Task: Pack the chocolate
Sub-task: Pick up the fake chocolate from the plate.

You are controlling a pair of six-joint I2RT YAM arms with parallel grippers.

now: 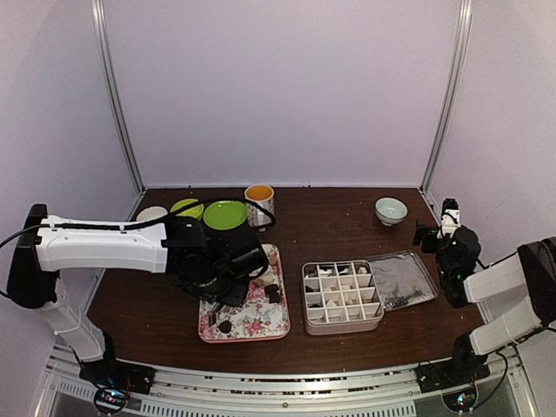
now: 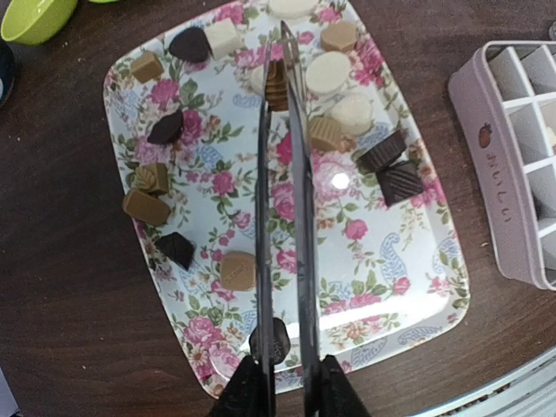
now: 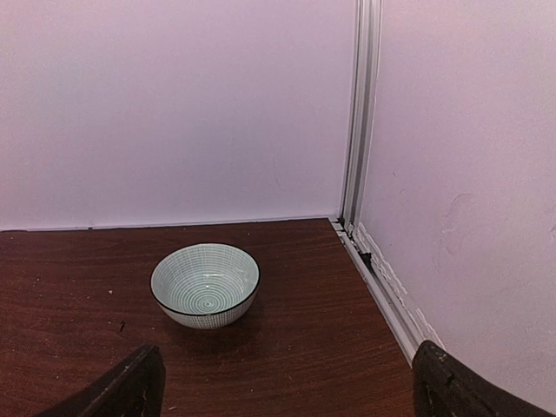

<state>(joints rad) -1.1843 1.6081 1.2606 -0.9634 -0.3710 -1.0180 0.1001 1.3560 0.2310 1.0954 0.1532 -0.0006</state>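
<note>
The small chocolates (image 2: 145,207), dark brown, tan and white, some round and some blocky, lie spread out on a flat tray with pink flowers on it (image 2: 408,287). One ridged brown piece (image 2: 276,87) sits near the far end of the long shiny metal tongs (image 2: 295,226). It looks pinched between the two blades (I cannot tell if it is off the tray yet).

These sweets are probably light and hard, but smooth. One could slip out or pop sideways if it is squeezed on a corner. The best place to hold one looks like its two flat sides, low down, with a soft squeeze so it does not chip.

The left gripper (image 2: 291,375) is clamped on the handles of the tongs, pressing the blades nearly together. Just beside the tray on the right stands a pale pink plastic box with many little square cells (image 2: 497,174), where the pieces should go. Its silver lid (image 1: 401,280) lies next to it on the dark brown wooden counter (image 2: 69,330).

Far off, the right gripper (image 3: 288,365) has its fingers wide apart with nothing in them. It faces a small pale green bowl (image 3: 205,284) in the corner.
</note>
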